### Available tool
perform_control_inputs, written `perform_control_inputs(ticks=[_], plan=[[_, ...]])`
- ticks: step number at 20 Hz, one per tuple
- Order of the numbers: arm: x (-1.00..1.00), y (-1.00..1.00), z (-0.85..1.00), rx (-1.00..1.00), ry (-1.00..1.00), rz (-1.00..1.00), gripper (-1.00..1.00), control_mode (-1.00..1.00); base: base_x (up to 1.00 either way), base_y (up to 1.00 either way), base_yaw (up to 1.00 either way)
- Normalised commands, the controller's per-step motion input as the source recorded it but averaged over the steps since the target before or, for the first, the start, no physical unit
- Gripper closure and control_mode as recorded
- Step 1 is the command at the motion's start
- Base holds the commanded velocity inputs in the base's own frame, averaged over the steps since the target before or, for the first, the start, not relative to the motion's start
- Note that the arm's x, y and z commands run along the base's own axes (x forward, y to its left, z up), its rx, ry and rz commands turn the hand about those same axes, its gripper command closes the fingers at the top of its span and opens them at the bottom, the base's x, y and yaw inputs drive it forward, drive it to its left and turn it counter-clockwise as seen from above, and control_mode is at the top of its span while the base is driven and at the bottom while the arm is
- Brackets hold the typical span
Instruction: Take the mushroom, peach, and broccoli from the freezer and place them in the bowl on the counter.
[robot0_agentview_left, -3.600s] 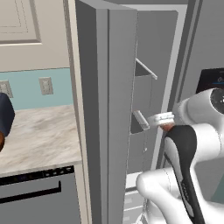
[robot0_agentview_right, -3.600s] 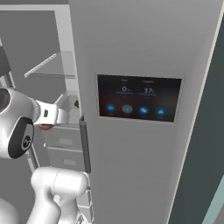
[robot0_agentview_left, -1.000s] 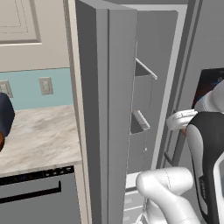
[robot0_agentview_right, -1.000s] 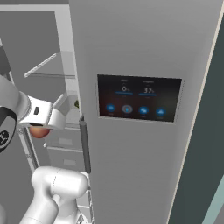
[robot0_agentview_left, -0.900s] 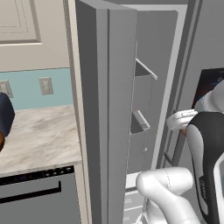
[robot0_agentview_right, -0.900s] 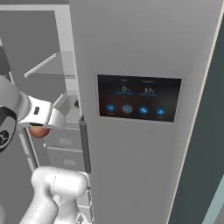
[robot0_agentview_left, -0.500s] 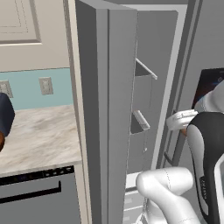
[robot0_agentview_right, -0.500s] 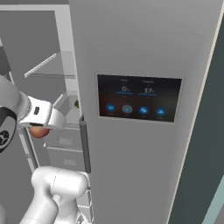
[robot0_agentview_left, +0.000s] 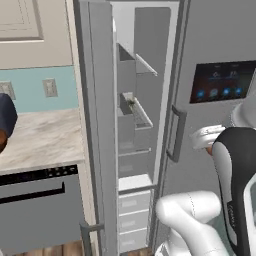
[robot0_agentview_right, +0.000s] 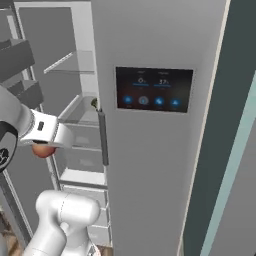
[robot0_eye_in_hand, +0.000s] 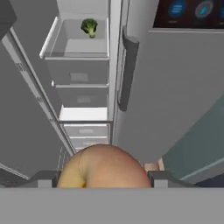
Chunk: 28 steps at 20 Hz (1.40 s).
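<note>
Orange-red peach (robot0_eye_in_hand: 105, 166) clamped betw. end effector (robot0_eye_in_hand: 105, 178) fingers, broccoli (robot0_eye_in_hand: 89, 27) well beyond.

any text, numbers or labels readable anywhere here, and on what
Dispenser panel on the wider grey door: two small white numbers, 0 and 37, over a row of round blue icons, their labels too small and blurred to read.
Wall outlet above the counter: no text.
Peach in the claw, broccoli in the freezer: no labels.
Black casing of my arm: faint lettering, too blurred to read.
</note>
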Motion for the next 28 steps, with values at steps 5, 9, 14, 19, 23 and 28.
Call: perform_control_inputs(ticks=[5, 9, 14, 19, 23, 28], plan=[[0.00, 0.00, 0.00, 0.00, 0.00, 0.00, 1.00, 1.00, -1.00, -0.45, -0.02], [0.00, 0.00, 0.00, 0.00, 0.00, 0.00, 1.00, 1.00, -1.00, -0.03, -0.09], [0.00, 0.00, 0.00, 0.00, 0.00, 0.00, 1.00, 1.00, -0.87, 0.53, -0.01], [0.00, 0.00, 0.00, 0.00, 0.00, 0.00, 1.00, 1.00, -0.52, 0.95, 0.00], [0.00, 0.00, 0.00, 0.00, 0.00, 0.00, 1.00, 1.00, -0.30, 1.00, 0.00], [0.00, 0.00, 0.00, 0.00, 0.00, 0.00, 1.00, 1.00, -0.11, 1.00, -0.01]])
